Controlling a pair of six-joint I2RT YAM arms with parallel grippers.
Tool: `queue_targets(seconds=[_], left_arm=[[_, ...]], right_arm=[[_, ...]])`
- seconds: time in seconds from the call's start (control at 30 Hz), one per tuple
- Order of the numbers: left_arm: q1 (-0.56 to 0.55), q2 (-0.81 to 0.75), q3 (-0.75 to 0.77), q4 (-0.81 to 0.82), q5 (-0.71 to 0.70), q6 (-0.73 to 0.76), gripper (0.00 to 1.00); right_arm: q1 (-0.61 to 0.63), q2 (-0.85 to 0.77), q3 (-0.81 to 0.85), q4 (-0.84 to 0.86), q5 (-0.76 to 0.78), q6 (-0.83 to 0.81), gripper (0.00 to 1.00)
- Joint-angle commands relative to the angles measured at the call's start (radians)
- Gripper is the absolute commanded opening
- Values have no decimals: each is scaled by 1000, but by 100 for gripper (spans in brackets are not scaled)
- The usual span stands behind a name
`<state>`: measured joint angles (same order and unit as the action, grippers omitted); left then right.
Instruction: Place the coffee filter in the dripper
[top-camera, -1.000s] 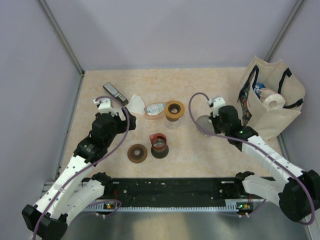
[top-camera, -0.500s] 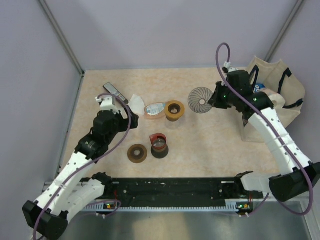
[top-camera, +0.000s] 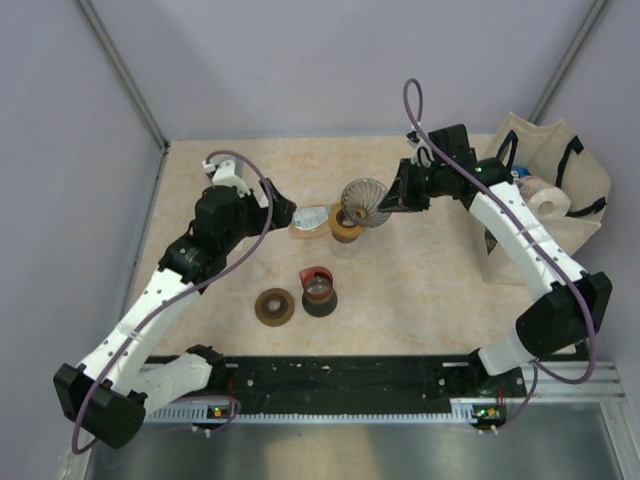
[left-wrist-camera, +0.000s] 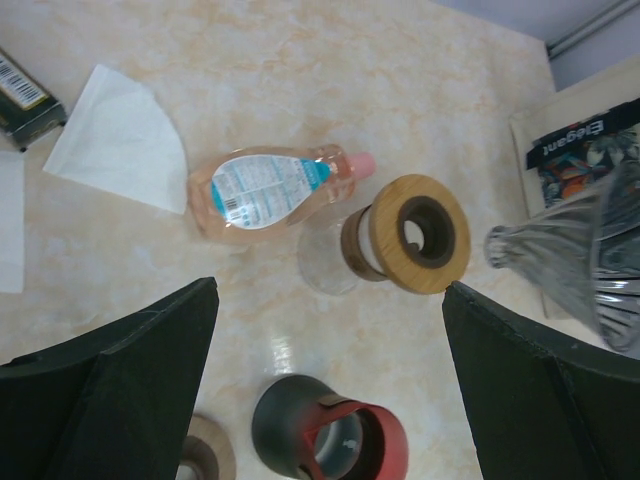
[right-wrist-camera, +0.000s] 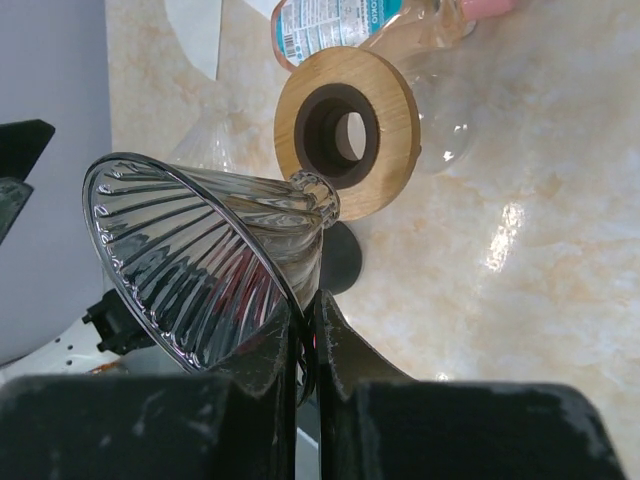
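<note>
Left claw (left-wrist-camera: 327, 300) hanging released, jaws wide, over the bench (left-wrist-camera: 300, 60). Right claw (right-wrist-camera: 305, 312) clenching the glass dripper (right-wrist-camera: 200, 270) by its rim, holding it tilted near the wooden-collared stand (right-wrist-camera: 348, 130). White coffee filter (left-wrist-camera: 122, 140) lying flat on the bench just left of the pink bottle (left-wrist-camera: 265, 190), well apart from the dripper.

The word "Elegant" stands in white letters on the dark print of the bag (left-wrist-camera: 588, 142), at 2 o'clock in the left wrist view. The bottle (left-wrist-camera: 265, 188) label and the box (left-wrist-camera: 20, 95) carry print too small to read.
</note>
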<state>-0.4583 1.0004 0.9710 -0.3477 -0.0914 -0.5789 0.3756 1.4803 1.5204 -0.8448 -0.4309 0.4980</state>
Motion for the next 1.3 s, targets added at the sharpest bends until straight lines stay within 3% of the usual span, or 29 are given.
queue_targets(seconds=[0.0,0.33,0.47,0.8,1.17,1.27], left_arm=[[3,59,95,95,137,-39,99],[3,302,232,140,408,-73,91],[3,383,262,165,472,-101,83],[1,498,347,130,443,-87,77],[-5,599,425,52,444,-32,61],[-3,619,445,30,441,-22,52]], right_arm=[[11,50,76,87,-101,11,0],[14,161,139,87,-88,-9,0],[14,187,133,87,-92,-16,0],[19,224,121,87,-106,-29,0],[19,252,106,87,-100,-36,0],[19,262,107,87,-100,-35,0]])
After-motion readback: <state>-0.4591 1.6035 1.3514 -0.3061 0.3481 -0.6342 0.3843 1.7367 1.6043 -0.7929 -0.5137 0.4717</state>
